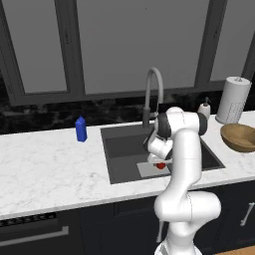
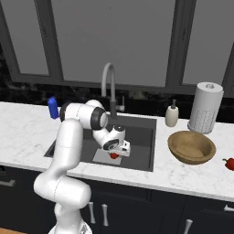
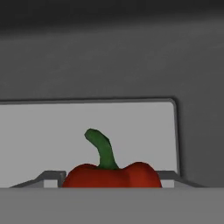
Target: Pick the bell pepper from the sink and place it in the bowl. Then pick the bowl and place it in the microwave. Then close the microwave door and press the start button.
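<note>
Reaching down into the sink (image 1: pixel 122 149) at the middle of the frame, the gripper (image 2: pixel 117 153) is hanging over the red pepper (image 3: pixel 112 175), which is lying on the pale square patch (image 3: pixel 52 140). The jaws are standing about as wide as the pepper, one on each side of it. The wooden bowl (image 2: pixel 191 146) is sitting on the counter (image 1: pixel 50 164) at the right.

red bell pepper (image 3: pixel 111 174) w/ green stem, dk grey sink (image 1: pixel 124 149), tan bowl (image 2: pixel 191 147).

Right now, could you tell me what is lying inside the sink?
The sink holds the bell pepper, red with a green stem, sitting on a pale grey square patch. The gripper is down over it and covers most of the pepper from the base views.
</note>
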You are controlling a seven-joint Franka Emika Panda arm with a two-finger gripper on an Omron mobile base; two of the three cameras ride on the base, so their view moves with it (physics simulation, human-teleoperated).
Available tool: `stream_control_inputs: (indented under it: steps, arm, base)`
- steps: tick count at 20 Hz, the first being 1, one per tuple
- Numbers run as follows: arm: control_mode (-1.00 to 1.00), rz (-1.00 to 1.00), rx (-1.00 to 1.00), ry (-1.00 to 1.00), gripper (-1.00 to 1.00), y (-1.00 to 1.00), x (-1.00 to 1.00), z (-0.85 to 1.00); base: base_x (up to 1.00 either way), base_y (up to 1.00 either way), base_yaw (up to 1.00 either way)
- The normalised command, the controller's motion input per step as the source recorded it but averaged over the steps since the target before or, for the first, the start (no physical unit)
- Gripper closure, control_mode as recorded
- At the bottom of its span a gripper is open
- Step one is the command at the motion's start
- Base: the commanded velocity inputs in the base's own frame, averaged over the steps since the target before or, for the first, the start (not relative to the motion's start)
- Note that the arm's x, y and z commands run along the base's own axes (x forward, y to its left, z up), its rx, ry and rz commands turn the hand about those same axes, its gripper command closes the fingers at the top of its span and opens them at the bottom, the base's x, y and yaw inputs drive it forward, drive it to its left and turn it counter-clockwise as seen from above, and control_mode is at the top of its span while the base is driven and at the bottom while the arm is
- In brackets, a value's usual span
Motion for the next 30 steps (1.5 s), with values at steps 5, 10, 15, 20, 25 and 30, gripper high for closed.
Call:
stream_control_inputs:
  steps: [5,10,15,20,25,30]
  arm:
    - [-1.0,0.0,0.01,0.02,1.0,0.0,-0.05,-0.01]
    - [-1.0,-0.07,0.05,-0.03,1.0,-0.08,-0.26,0.38]
    - [-1.0,-0.05,0.1,-0.15,1.0,-0.18,-0.31,0.75]
    - [-1.0,-0.02,0.12,-0.2,1.0,-0.27,-0.44,0.87]
    - [-1.0,0.0,0.06,-0.22,1.0,-0.03,-0.44,1.0]
    - [-1.0,0.0,0.05,-0.17,1.0,-0.06,-0.34,1.0]
  base:
    - [0.0,0.0,0.0]
    - [0.0,0.0,0.0]
    - [0.0,0.0,0.0]
    - [0.0,0.0,0.0]
    - [0.0,0.0,0.0]
    - [0.0,0.0,0.0]
